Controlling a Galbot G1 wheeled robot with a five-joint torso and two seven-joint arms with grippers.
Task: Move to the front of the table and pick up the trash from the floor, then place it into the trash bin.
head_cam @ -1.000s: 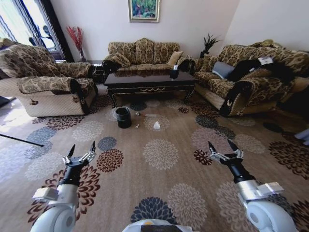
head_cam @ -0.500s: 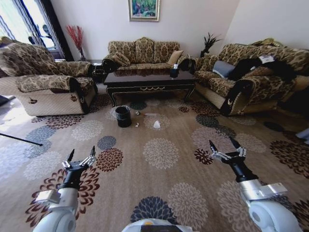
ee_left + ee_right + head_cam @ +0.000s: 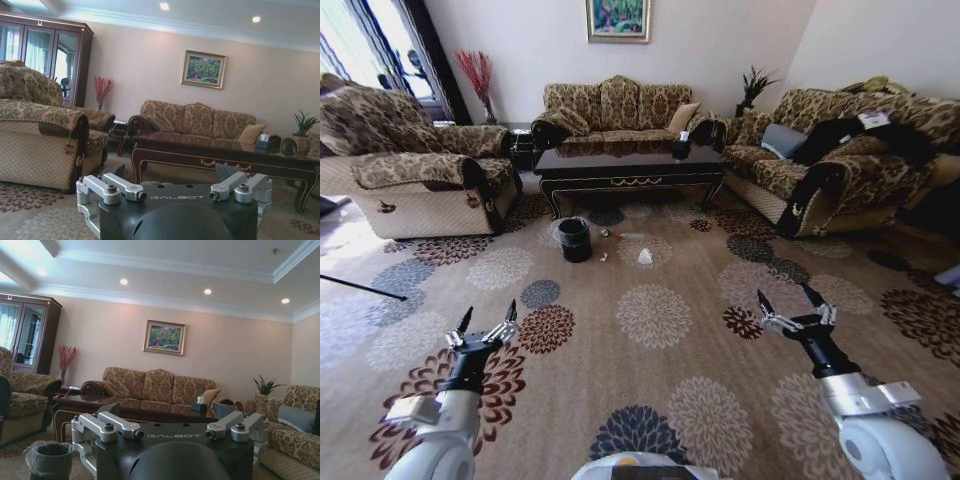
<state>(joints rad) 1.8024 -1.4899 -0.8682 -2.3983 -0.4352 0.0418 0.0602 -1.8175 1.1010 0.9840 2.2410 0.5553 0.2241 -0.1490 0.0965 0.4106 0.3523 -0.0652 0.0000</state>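
My left tool (image 3: 483, 321) and right tool (image 3: 797, 305) hang spread apart over the flowered floor (image 3: 650, 320); the trash bin (image 3: 574, 240) stands before the table (image 3: 628, 165), a tissue (image 3: 645, 257) beside it.

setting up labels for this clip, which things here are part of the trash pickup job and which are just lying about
Part of the job:
- table
- trash on the floor
- trash bin
- left gripper and right gripper, both with fingers open, held low over the carpet

Just lying about:
- tissue box on the table
- sofa
- painting
- potted plant

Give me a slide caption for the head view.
Both open grippers, left gripper and right gripper, held low over the floor, facing the table, trash bin and trash.
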